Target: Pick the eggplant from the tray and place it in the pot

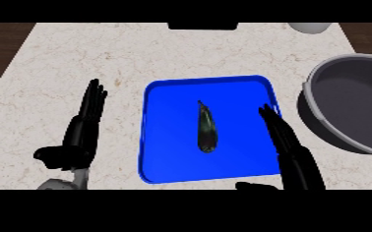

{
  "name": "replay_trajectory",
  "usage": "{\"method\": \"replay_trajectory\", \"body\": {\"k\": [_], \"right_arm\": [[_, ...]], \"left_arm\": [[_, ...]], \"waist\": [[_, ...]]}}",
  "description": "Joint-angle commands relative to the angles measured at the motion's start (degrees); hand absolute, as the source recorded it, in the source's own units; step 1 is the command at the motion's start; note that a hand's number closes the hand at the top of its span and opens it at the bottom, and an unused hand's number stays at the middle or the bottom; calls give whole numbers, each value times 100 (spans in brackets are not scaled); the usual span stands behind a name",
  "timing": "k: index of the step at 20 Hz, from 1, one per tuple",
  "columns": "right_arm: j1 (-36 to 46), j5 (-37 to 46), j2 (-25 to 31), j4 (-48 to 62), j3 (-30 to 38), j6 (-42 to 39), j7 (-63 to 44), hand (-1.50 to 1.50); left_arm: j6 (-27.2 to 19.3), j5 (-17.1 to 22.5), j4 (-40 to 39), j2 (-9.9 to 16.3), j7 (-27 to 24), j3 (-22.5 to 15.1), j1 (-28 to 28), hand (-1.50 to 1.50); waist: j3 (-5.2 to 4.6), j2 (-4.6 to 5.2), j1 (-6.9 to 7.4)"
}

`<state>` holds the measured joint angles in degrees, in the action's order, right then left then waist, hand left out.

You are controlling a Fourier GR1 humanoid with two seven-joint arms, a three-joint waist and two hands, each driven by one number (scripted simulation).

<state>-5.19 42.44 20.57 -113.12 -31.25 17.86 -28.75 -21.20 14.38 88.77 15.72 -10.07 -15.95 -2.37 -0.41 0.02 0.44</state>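
We see the eggplant (205,129) lying lengthwise near the middle of the blue tray (167,142), its stem end pointing away from us. Our right robot hand (285,138) hovers over the tray's right rim with its fingers straight and close together, holding nothing and just beside the eggplant without touching it. Our left robot hand (83,123) rests over the marbled bench (87,59) left of the tray, fingers straight too, holding nothing. The grey pot (341,103) stands at the bench's right edge, near the tray.
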Motion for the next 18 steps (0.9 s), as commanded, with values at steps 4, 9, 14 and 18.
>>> {"method": "replay_trajectory", "body": {"k": [4,9,14,18], "right_arm": [[1230,590,-962,158,-612,-1889,-2556,-150],[2059,726,-2003,1672,-521,-1791,-2599,-150],[1947,577,-1974,1597,-301,-2522,-3069,-150],[1691,575,-1994,1987,-59,-2330,-2602,-150]], "left_arm": [[145,60,-16,-73,-95,80,-49,0],[177,-174,-285,-283,-282,-20,32,0],[287,-114,106,-83,179,275,25,0],[389,-281,39,-267,-66,332,193,0]], "waist": [[22,6,46],[38,14,22],[40,-3,-12],[41,-2,-29]]}}
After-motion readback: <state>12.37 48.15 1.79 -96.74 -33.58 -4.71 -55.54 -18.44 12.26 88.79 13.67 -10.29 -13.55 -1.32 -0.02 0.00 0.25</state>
